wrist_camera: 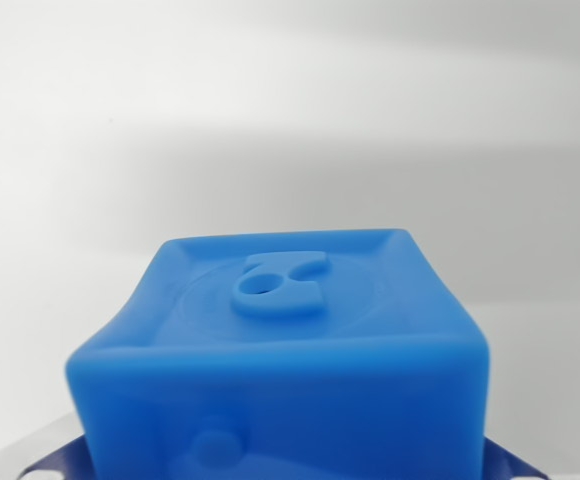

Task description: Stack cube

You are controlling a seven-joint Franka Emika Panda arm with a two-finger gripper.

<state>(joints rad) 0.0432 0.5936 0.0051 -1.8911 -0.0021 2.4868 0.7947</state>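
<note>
- Wrist view: blue cube (280,350) fills the lower half of the frame, sitting at six o'clock and running off the bottom edge, very close to the lens and slightly soft in focus.
- Cube's top face is recessed inside a raised rim, with a raised emblem (278,282) near its centre, shaped like a rounded figure with a small hole in it.
- Cube's near side face carries a faint round boss toward seven o'clock, cut off by the frame's lower edge.
- Two dark blue-grey tips (52,462) poke out beside the cube's lower corners, one at eight o'clock and one at four o'clock; whether they belong to the pincer cannot be told.
- Pincer itself is not clearly shown, so whether it stands apart, together or clamped on the cube cannot be told; nothing of the arm appears.
- White surface (290,120) spreads from nine through twelve to three o'clock, with a soft grey shadow band across it.
</note>
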